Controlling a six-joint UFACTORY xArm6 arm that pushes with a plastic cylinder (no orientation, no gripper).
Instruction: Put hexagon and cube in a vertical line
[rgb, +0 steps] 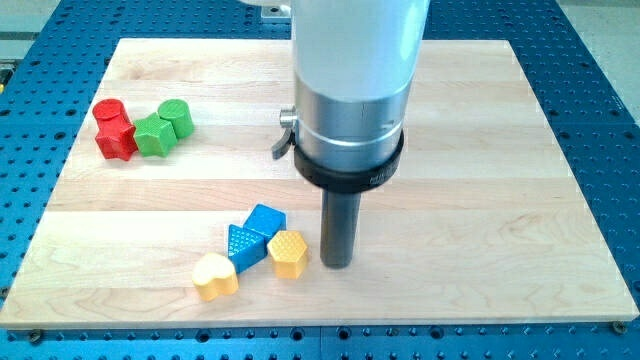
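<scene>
Right now our tip (338, 264) sits in the lower middle of the frame, just to the right of the yellow hexagon (287, 252), close but whether it touches we cannot tell. Our tool is only a plain rod, nothing to open or close, holding nothing.

The blue cube (265, 219) lies just up-left of the hexagon, with the blue triangle (242, 243) wedged against both and the yellow heart (215, 277) at the lower left of that cluster. We judge the tip stands on the hexagon's right side to nudge it leftward, under the cube, so the pair stacks top to bottom.

Triangle and heart crowd that path and may get shoved along. The wooden bench (500, 200) has wide open room to the right and above the cluster; the bottom edge is near the heart and hexagon, so downward pushes are risky.

Far upper left, the red blocks (114, 128) and green blocks (164, 127) sit close together.
</scene>
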